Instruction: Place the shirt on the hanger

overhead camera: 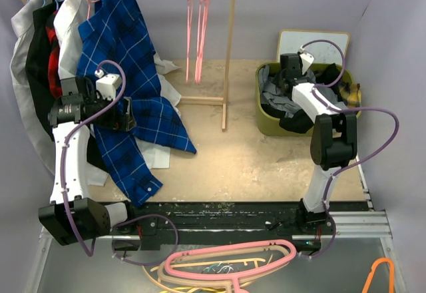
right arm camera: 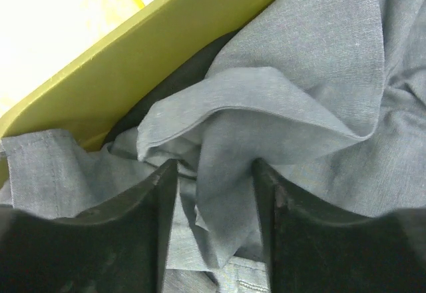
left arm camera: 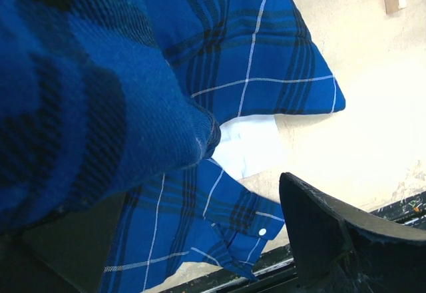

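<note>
as seen from the top camera, the shirt [overhead camera: 274, 94] lies crumpled in the olive bin [overhead camera: 266, 125] at the far right corner of the table [overhead camera: 266, 166]. my right claw [overhead camera: 289, 74] is sunk into that bin. the hanger [overhead camera: 198, 33] hangs with its fellows on the rail at the far edge, well apart from the bin. my left claw [overhead camera: 126, 116] sits against the blue checked shirt [overhead camera: 133, 60] at the left edge.

left wrist view: left claw [left arm camera: 180, 226] wide open and holding nothing, with blue checked cloth [left arm camera: 253, 53] draped over one finger.

right wrist view: right claw [right arm camera: 216, 173] is open, its fingers [right arm camera: 143, 226] parted astride a raised fold of grey shirt [right arm camera: 313, 73], just inside the bin wall [right arm camera: 153, 60]. the fold is not pinched.

recommendation, as judgement: drive deeper so the ridge sits well between the pads before closing. take the one grey fold only and leave the black cloth beside it. lift straight up, clear of the wall. soft cloth slips easily, so a shallow bite is the likely failure.
</note>
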You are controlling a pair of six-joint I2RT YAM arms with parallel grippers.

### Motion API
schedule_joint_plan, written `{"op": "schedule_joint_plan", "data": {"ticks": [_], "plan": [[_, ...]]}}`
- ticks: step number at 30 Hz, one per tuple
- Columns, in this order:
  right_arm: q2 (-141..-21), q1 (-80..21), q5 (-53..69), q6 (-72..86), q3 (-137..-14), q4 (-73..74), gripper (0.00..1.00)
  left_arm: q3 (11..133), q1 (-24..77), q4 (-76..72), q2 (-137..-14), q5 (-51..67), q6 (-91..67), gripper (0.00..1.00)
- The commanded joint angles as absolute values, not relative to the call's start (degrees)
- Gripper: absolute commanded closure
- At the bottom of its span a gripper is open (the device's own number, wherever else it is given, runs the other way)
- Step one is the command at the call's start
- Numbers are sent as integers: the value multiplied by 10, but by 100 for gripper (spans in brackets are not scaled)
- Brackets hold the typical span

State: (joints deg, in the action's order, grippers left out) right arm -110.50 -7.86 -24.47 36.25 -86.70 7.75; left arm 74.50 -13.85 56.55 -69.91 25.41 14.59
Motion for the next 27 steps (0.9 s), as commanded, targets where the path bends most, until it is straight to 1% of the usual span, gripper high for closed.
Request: {"op": "schedule_joint_plan", "data": {"ticks": [1, 3, 6, 9, 13, 15, 16, 20, 22, 23, 27], "plan": [[-1103, -76, -247, 350, -874, 76, 64, 745, -136, 547, -708, 253, 158, 1], [-1100, -76, -249, 353, -872, 76, 100, 745, -136, 547, -711, 249, 158, 1], [-1054, -76, -247, 357, -852, 61, 100, 744, -137, 546, -712, 248, 157, 1], [-970, -91, -263, 326, -825, 24, 100, 744, -137, 551, -716, 259, 160, 1], [-831, -151, -294, 291, -792, -11, 100, 746, -135, 560, -733, 271, 165, 1], [-768, -185, -337, 216, -767, -81, 100, 751, -135, 560, -737, 263, 164, 1], [-747, -190, -347, 203, -767, -105, 100, 753, -135, 560, -739, 259, 164, 1], [-708, -190, -320, 180, -831, -88, 100, 758, -134, 562, -749, 250, 163, 1], [-698, -190, -279, 161, -867, -105, 100, 755, -133, 562, -750, 243, 163, 1], [-696, -191, -236, 159, -888, -106, 100, 754, -133, 562, -750, 240, 163, 1], [-698, -191, -9, 201, -973, -111, 100, 754, -132, 562, -749, 239, 162, 1]]}}
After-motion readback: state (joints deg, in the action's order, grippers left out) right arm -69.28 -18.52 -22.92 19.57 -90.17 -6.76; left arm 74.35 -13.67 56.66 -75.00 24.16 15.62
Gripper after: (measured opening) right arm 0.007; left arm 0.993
